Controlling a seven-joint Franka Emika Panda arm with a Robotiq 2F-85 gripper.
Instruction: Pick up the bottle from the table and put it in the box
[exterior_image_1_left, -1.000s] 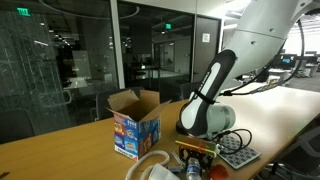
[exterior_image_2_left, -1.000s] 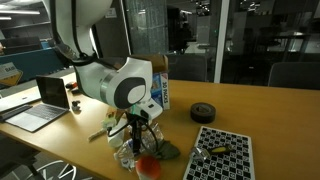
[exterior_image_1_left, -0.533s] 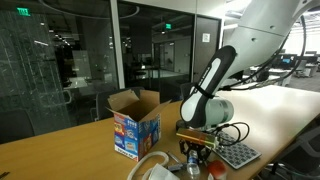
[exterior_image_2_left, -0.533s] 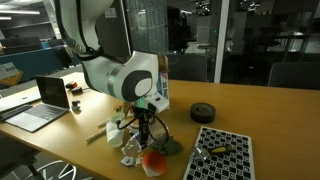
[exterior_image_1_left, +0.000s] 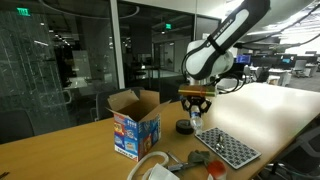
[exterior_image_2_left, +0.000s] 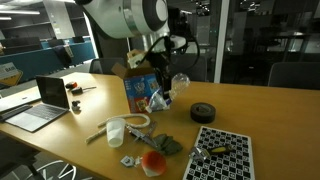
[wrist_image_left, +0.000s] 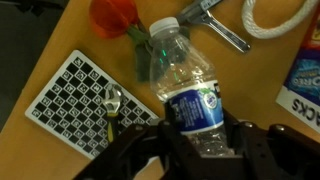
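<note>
The claw (wrist_image_left: 200, 132) is clamped around the bottle (wrist_image_left: 186, 78) at its blue label, cap pointing toward the top of the wrist view, and the load hangs well above the counter (exterior_image_1_left: 60, 150). In an exterior view the box (exterior_image_1_left: 135, 128) sits left of centre, with the claw to its right and about level with its flaps. I'd say the carry is what counts now: travel across until the bottle is over the open top, clear of the raised flaps, then lower it inside before letting go. The thin plastic looks squashable, so a steady grip matters. The tape (exterior_image_2_left: 203, 112) and tray (wrist_image_left: 75, 100) lie below.
</note>
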